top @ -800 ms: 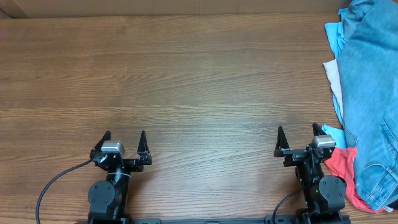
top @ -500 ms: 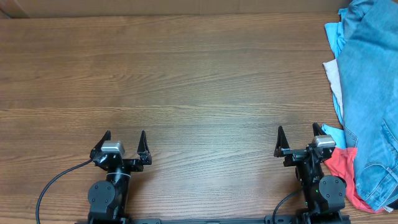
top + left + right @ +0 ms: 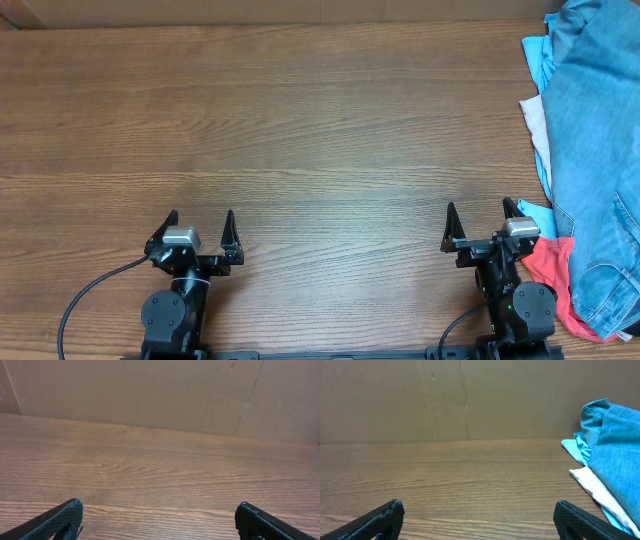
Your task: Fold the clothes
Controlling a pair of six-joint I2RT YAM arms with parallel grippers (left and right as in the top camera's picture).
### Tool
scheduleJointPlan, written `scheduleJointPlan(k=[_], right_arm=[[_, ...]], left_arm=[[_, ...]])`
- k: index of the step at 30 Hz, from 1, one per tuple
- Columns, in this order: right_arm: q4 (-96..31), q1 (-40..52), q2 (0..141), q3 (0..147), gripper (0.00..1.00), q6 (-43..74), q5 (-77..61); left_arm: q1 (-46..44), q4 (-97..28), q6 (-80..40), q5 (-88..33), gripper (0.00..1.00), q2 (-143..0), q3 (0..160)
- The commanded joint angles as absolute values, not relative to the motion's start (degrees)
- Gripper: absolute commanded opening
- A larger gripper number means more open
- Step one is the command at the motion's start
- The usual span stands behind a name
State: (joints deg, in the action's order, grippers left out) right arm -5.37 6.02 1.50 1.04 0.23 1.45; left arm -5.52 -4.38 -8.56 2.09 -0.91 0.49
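The light blue denim jeans (image 3: 596,150) lie crumpled on top of a clothes pile at the table's right edge; they also show at the right of the right wrist view (image 3: 618,435). My left gripper (image 3: 201,221) is open and empty near the front edge at the left; its view (image 3: 159,510) shows only bare wood between the jaws. My right gripper (image 3: 478,214) is open and empty near the front edge, just left of the pile, with bare wood between its jaws in its own view (image 3: 479,510).
Under the jeans lie a sky-blue shirt (image 3: 538,56), a white shirt (image 3: 535,122) and a red shirt (image 3: 550,272). The wooden table (image 3: 300,130) stretches left of the pile. A cardboard wall (image 3: 150,390) stands behind the table.
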Motion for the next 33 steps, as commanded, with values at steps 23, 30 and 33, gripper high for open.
scheduleJointPlan(k=[23, 30, 33], right_arm=[[-4.4, 5.9, 1.4, 0.7, 1.0, 1.8, -0.7], [-9.3, 5.9, 1.4, 4.0, 1.0, 7.9, 0.6], [-14.0, 5.9, 1.7, 8.1, 1.0, 9.5, 3.8]], left_arm=[[-5.2, -4.2, -7.9, 1.4, 1.0, -0.8, 0.3], [-5.2, -9.9, -9.9, 1.5, 1.0, -0.8, 4.8], [-5.2, -14.5, -9.9, 2.0, 1.0, -1.5, 9.8]])
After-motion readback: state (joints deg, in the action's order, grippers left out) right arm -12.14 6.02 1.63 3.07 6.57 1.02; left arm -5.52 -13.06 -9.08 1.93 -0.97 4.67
